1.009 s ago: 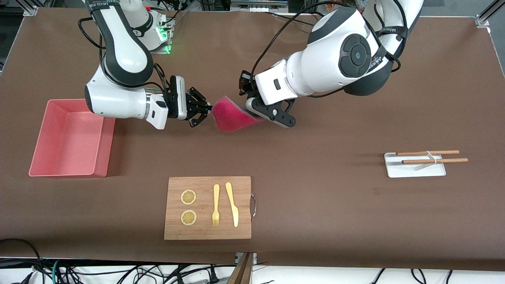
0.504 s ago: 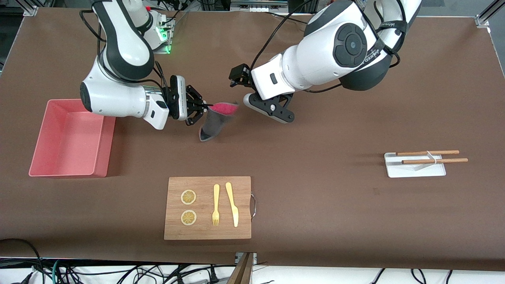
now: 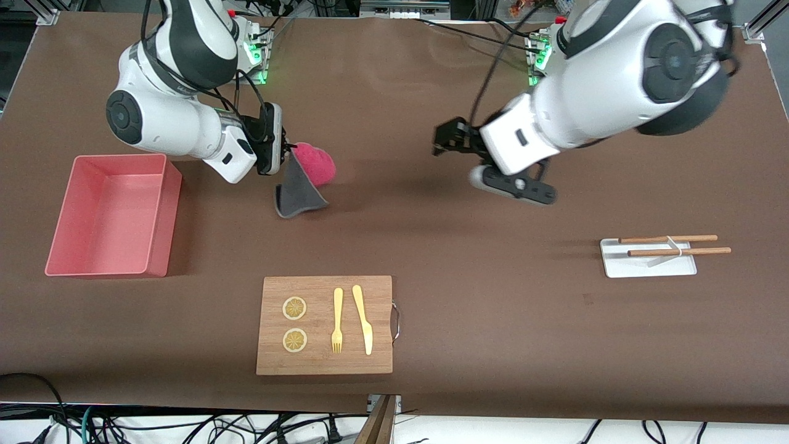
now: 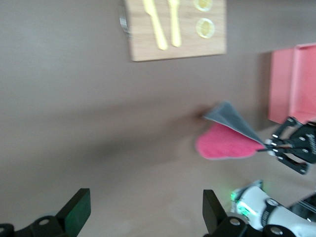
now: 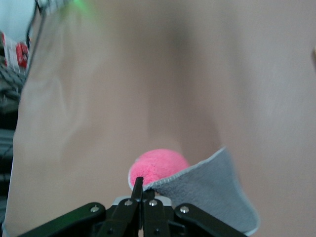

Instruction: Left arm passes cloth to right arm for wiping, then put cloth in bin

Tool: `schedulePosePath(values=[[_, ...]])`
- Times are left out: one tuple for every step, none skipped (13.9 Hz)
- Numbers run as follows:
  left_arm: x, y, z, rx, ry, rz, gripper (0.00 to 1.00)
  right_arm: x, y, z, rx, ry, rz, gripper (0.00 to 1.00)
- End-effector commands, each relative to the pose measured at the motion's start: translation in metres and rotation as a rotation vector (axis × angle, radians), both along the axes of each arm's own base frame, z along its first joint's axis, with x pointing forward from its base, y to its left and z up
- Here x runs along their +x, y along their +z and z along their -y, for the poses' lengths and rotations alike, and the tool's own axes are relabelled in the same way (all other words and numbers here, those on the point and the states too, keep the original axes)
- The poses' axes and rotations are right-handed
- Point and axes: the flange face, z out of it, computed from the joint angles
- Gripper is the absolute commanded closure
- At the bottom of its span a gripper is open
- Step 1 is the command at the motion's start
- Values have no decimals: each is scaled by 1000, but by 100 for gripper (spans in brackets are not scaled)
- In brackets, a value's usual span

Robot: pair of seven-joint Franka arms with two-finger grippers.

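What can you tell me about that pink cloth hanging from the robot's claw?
The cloth is fuzzy magenta-pink terry on one face and dark grey on the reverse. It hangs in the air, pinched at one edge by the shut right gripper, folded so that the pink side bulges out and the grey flap droops below. It hangs over bare table between the bin and the table's middle. Nothing else touches it.
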Motion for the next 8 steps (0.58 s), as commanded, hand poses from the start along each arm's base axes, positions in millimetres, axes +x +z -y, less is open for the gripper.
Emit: schedulePosePath(values=[[3, 11, -48, 122, 32, 3, 0, -14, -35, 32, -83, -27, -15, 100], [2, 12, -61, 186, 35, 10, 0, -16, -48, 39, -101, -34, -10, 100], [-1, 10, -67, 255, 25, 12, 0, -16, -59, 43, -112, -38, -8, 100], [-5, 7, -75, 322, 20, 0, 0, -14, -70, 54, -123, -49, -11, 100], [-11, 13, -79, 363, 8, 18, 0, -14, -75, 66, -141, -49, -13, 100], [-15, 17, -89, 388, -9, 35, 0, -13, -74, 79, -160, -27, -4, 100], [-15, 19, -105, 398, -19, 39, 0, -11, -78, 97, -167, -1, 1, 100], [-13, 19, -129, 399, -14, 29, 0, -8, -84, 120, -170, 22, 7, 100]])
